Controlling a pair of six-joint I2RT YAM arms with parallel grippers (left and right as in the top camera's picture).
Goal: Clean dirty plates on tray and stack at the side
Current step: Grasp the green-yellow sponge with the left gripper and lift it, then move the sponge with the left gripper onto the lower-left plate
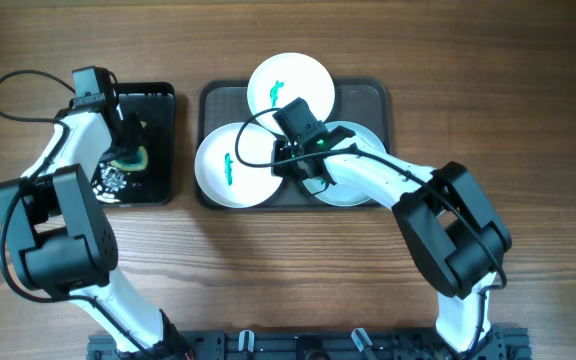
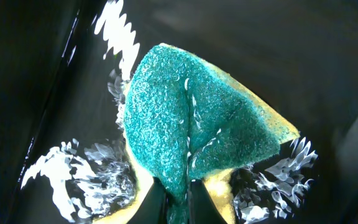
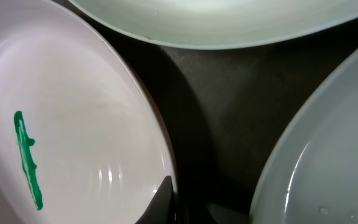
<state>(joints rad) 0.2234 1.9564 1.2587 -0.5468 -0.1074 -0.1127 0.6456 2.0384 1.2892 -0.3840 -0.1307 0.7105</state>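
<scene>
Three plates are counted, namely a far white plate, a left white plate and a right pale blue plate, together with one large grey-brown tray, one smaller black tray and one green sponge.

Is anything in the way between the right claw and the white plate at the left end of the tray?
No, nothing I can see. The right claw is down at the rim of that white plate, with one finger right at its edge. Only bare tray lies beside it, and the blue plate sits on the other side.
</scene>
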